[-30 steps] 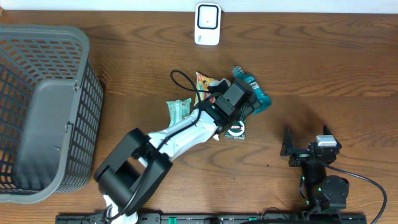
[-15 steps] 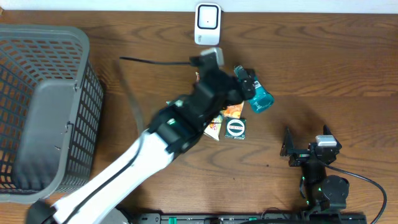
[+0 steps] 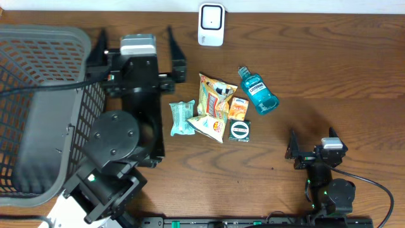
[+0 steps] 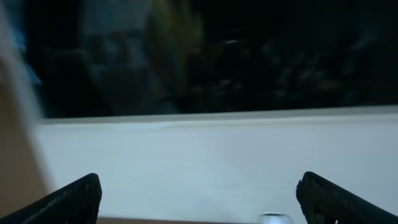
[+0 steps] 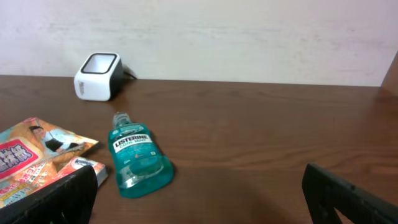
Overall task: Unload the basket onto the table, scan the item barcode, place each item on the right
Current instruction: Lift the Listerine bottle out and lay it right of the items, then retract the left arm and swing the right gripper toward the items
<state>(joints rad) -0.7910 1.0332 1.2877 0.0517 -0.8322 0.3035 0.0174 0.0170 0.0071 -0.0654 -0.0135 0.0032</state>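
The wooden table fills the overhead view; a grey mesh basket takes its left end, reaching the left edge; the left arm stands against the basket's right wall and overlaps it from above. The left gripper sits at the arm's far end, jaws spread wide with nothing between them; its wrist view is blurred, showing only a pale band under darkness.

The items lie in one cluster to the right of that gripper, apart from it: a snack bag in the middle; a blue mouthwash bottle on the right, cap toward the far edge; a green packet on the left, just beside the arm; an orange packet and a dark round-labelled packet between bag and bottle.

The white scanner stands at the far edge, a strip of bare wood between it and the bag; bare wood also runs right of the bottle. The right gripper sits near the front edge, well apart from the cluster, jaws wide and empty.
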